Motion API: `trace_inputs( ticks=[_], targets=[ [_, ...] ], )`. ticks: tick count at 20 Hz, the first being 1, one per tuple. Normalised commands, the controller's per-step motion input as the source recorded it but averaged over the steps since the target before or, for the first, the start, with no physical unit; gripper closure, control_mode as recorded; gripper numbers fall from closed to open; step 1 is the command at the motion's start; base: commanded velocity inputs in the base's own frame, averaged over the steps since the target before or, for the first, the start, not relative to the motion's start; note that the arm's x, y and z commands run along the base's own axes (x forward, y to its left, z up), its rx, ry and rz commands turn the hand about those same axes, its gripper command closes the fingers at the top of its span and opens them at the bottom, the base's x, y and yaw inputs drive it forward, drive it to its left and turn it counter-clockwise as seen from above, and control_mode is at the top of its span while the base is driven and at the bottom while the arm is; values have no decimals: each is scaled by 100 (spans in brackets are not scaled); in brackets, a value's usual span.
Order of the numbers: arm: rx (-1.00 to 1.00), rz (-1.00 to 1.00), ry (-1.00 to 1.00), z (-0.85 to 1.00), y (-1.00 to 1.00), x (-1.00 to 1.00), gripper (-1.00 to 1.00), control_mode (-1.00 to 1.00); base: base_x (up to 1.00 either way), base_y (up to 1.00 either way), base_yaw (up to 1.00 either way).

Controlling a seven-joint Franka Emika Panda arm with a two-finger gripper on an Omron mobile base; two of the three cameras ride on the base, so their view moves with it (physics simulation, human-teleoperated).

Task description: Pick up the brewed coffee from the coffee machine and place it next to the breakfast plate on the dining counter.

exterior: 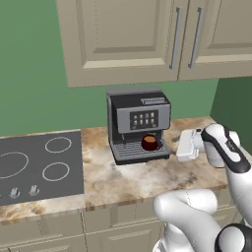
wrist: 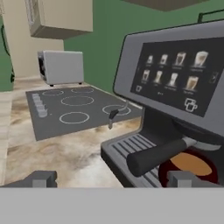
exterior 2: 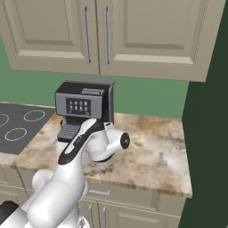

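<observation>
Left base view: the coffee machine (exterior: pixel 138 124) stands on the marbled tabletop (exterior: pixel 147 177) against the green wall, under beige wall cabinets (exterior: pixel 133 37). The brewed coffee (exterior: pixel 149 142), a small maroon mug, sits on the ribbed drip tray below the button panel. That panel carries two rows of small pale icons, and a pale strip above it may be lettering, too small to read. A black hob (exterior: pixel 39 165) lies to the machine's left. The arm's white hand reaches in from the right, level with the mug and just beside the machine; its fingers are hidden behind the hand.

Right base view: the arm crosses in front of the coffee machine (exterior 2: pixel 84 104), covering the lower front where the mug would be. A pale strip on the machine's top edge cannot be read.

Hand view: the tool (wrist: pixel 111 179) shows two grey fingertips spread wide apart, holding nothing. The brewed coffee (wrist: pixel 189 166) sits just beyond the right fingertip, with light brown liquid inside, under a dark handle jutting from the machine. The screen shows eight cup pictures and no legible words. A silver toaster (wrist: pixel 61 67) stands beyond the hob (wrist: pixel 72 109).
</observation>
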Motion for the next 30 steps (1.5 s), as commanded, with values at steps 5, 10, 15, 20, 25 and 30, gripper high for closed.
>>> trace_inputs(
  ticks=[5,10,15,20,25,30],
  targets=[
    [2,0,0,-22,3,5,-100,-100,0,0,0],
    [0,0,0,-20,0,16,-100,-100,0,0,0],
    [2,0,0,-12,0,32,-100,-100,0,0,0],
    [3,0,0,-11,0,31,-100,-100,0,0,0],
    [2,0,0,-6,0,27,-100,-100,0,0,0],
    [1,0,0,-5,0,24,-100,-100,0,0,0]
  ],
)
